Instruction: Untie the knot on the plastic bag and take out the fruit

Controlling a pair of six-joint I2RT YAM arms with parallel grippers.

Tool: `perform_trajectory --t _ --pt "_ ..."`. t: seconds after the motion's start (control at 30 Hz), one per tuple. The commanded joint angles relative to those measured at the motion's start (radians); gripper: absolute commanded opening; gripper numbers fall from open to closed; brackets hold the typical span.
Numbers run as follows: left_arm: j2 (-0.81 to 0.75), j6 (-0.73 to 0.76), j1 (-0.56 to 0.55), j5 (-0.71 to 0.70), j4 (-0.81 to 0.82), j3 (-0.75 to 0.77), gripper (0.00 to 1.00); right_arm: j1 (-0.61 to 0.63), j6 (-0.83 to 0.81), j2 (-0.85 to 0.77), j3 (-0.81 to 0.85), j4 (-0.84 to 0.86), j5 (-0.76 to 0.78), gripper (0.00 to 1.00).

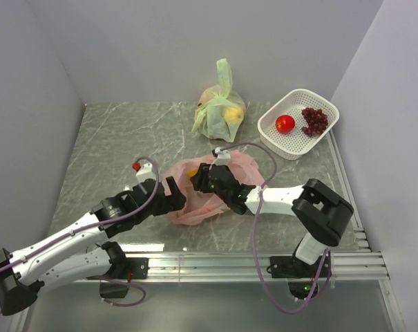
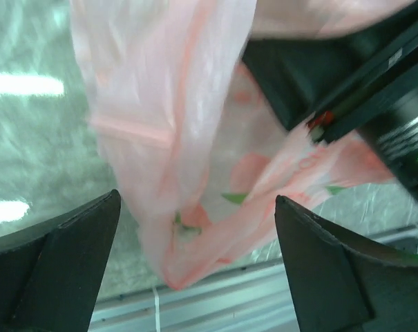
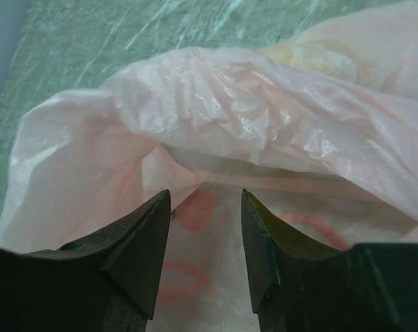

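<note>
Left claw (image 2: 196,200): apart, by bag (image 1: 202,211).
Right claw (image 3: 205,197): apart, at bag mouth.
Risk: bag slips, orange (image 1: 193,173) stays inside.

From above, my right claw (image 1: 202,181) has its fingertips lost against the plastic bag (image 1: 195,211). Through the bag's film a pale yellow lump (image 3: 312,57) shows, too veiled to name. My left wrist sees the bag blurred and cut off at the top. Its knot I cannot find.
</note>
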Motion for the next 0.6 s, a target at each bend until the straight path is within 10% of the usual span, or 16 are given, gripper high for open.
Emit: perform_trajectory --t 0.0,0.3,0.57 --pt "0.05 0.088 -0.002 -0.12 -0.068 0.138 0.99 -0.005 -0.123 -0.061 0.022 -0.134 0.051 0.53" --pt "0.331 0.366 0.09 -0.104 0.018 0.336 0.99 -0.004 -0.17 -0.12 0.034 -0.235 0.117 0.54" --pt "0.552 0.547 0.146 -0.011 0.112 0.429 0.97 -0.007 -0.123 -0.092 0.034 -0.29 0.169 0.84"
